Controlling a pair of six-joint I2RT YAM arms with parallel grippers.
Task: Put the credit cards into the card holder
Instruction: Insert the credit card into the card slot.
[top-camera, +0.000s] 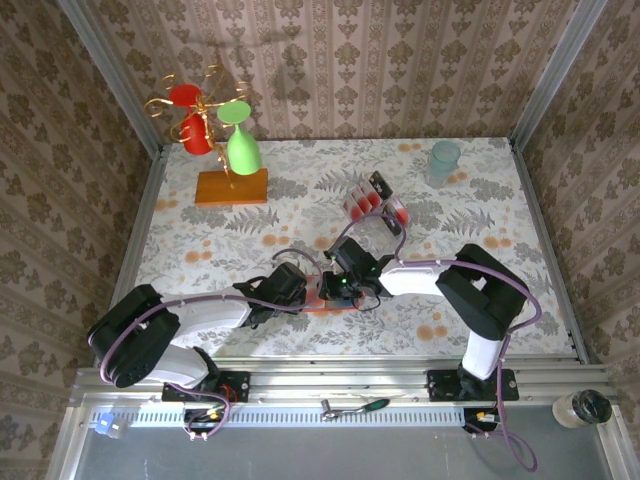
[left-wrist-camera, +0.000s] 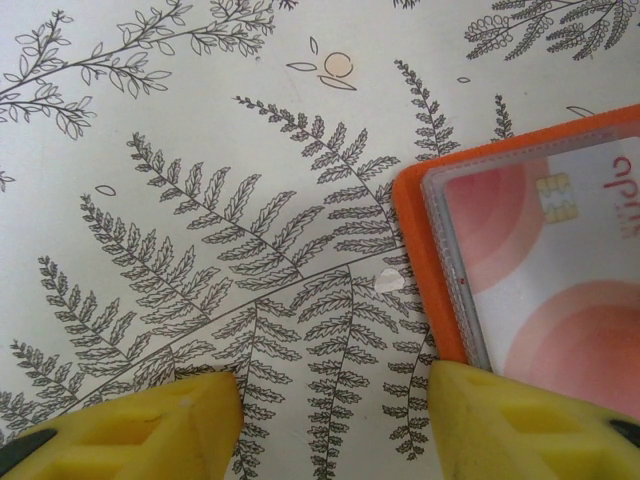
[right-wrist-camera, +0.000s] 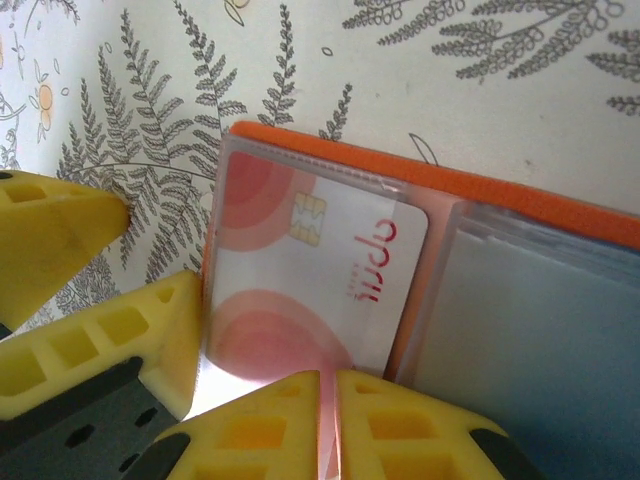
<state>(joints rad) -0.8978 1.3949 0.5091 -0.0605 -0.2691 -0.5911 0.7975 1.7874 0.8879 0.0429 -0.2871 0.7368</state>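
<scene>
Card holder (top-camera: 322, 300): orange-red, lying open on the surface (top-camera: 200, 250) near its front edge, between the two arm ends.
Pockets: clear plastic. The right wrist view shows a grey panel (right-wrist-camera: 520, 330) beside the pocket with the card in it.
Card (right-wrist-camera: 300, 290): pale pink with red round marks and a chip, face up and most of the way into the clear pocket. The left wrist view shows it (left-wrist-camera: 560, 270) behind the holder's orange rim (left-wrist-camera: 410, 240).
Right gripper (right-wrist-camera: 328, 385): jaws clenched together, tips against the card's near edge.
Left gripper (left-wrist-camera: 335, 380): jaws released and well apart, one finger over the card holder's corner, the other over bare surface.
Loose cards (top-camera: 375, 200): a small fanned stack, black and pink, beyond the card holder and slightly right, well apart from it.
Orange block (top-camera: 232, 187): far-left of the card holder. It carries a gold wire stand (top-camera: 205, 100) hung with red and green cups.
Teal cup (top-camera: 443, 162): far-right of the card holder, near the back wall.
</scene>
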